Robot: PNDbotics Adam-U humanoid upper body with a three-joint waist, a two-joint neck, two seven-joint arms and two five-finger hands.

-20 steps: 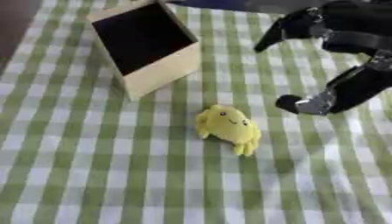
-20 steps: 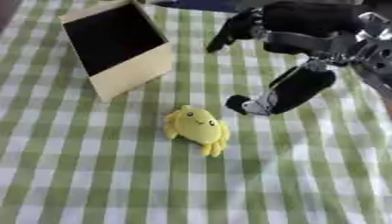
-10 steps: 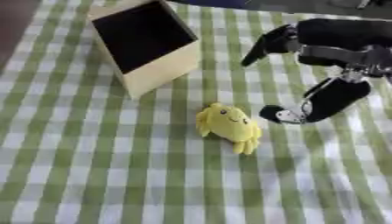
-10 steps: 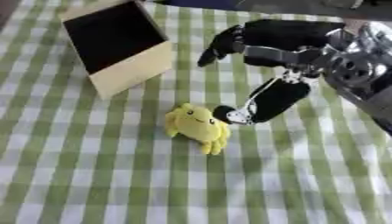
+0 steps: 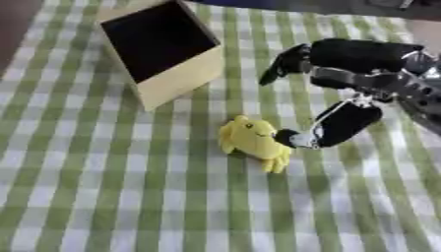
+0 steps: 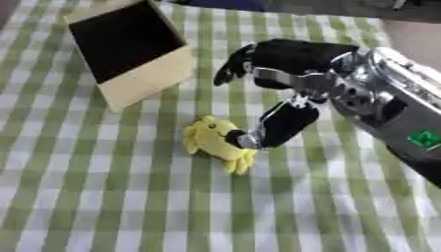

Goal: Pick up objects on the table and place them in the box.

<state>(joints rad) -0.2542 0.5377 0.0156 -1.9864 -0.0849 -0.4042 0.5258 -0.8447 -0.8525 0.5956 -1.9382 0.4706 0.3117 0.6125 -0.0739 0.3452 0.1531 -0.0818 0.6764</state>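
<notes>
Behind robot hand thumb, yellow toy edge hidden.

We see the right hand hiding part of the yellow toy's right side; forearm cut off at the edge.

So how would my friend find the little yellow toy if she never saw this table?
Start at the green and white checked tablecloth and find the tan box with the dark inside near the far left. The yellow toy lies just in front of it, beside the robot's black right hand. It is the only yellow thing there.
</notes>
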